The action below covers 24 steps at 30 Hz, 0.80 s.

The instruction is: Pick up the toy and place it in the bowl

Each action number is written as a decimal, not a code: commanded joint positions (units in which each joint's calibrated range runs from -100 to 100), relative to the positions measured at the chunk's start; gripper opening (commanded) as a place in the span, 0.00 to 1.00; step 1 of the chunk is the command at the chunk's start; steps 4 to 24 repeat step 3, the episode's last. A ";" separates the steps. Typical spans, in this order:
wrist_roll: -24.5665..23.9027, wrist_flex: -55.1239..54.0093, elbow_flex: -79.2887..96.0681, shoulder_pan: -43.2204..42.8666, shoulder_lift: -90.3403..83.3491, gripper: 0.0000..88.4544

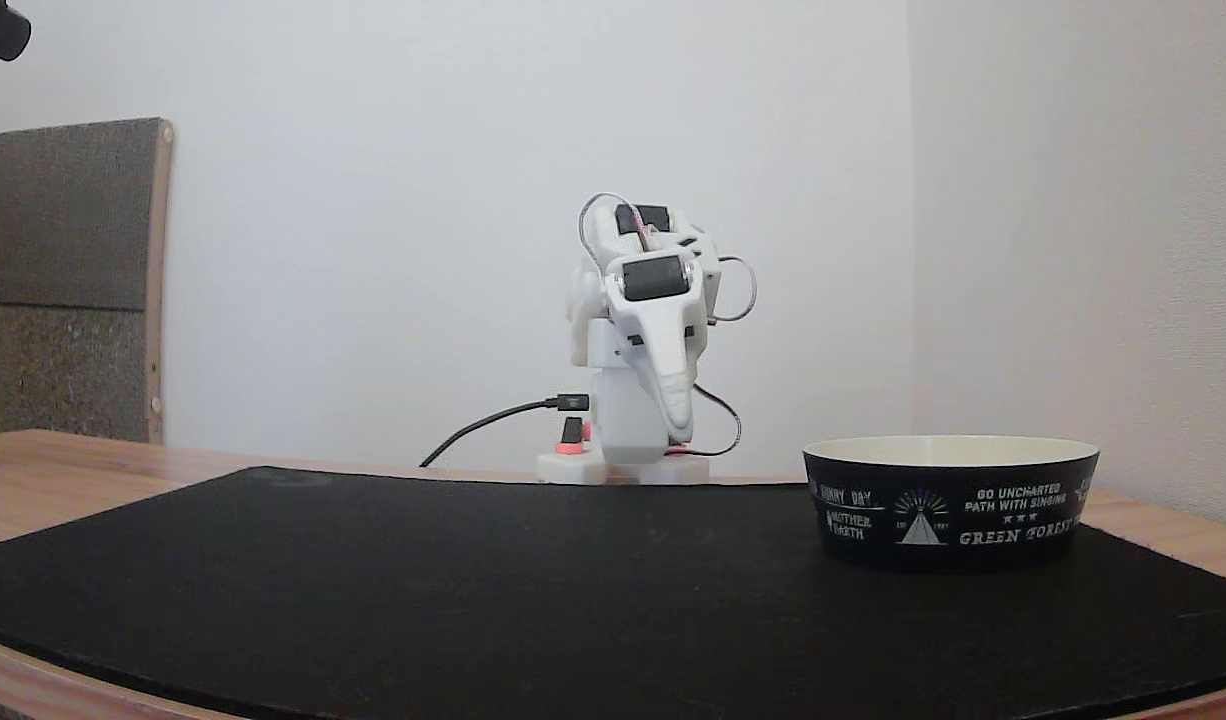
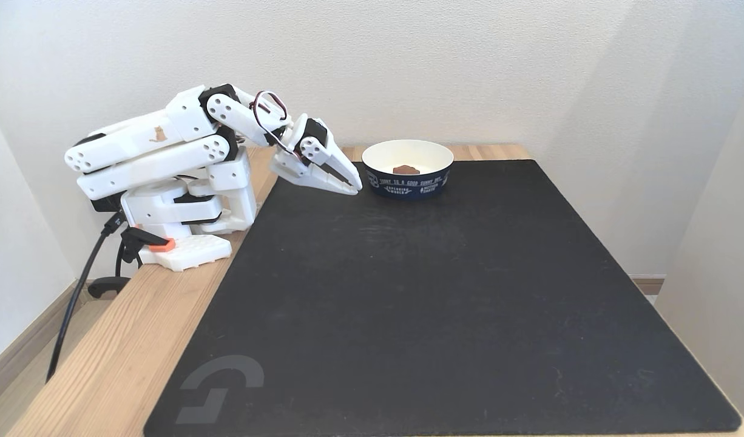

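Inside the bowl (image 2: 408,159), on its cream floor, lies the toy (image 2: 403,169), so little seems left to go wrong unless the folded arm swings its tip into the bowl's near wall and shoves it across the black mat (image 2: 445,303) on the surface. The jaws of the gripper (image 2: 352,187) look closed or nearly so, holding nothing, just beside the bowl.

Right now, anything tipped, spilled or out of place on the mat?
Nothing stands out. The bowl sits upright on the black mat with the toy inside; the gripper is shut beside the bowl, holding nothing.
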 commanded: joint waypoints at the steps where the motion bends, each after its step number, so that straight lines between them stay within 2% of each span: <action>1: -0.36 0.46 0.60 0.54 -0.67 0.03; 24: -0.36 0.46 0.60 0.54 -0.67 0.03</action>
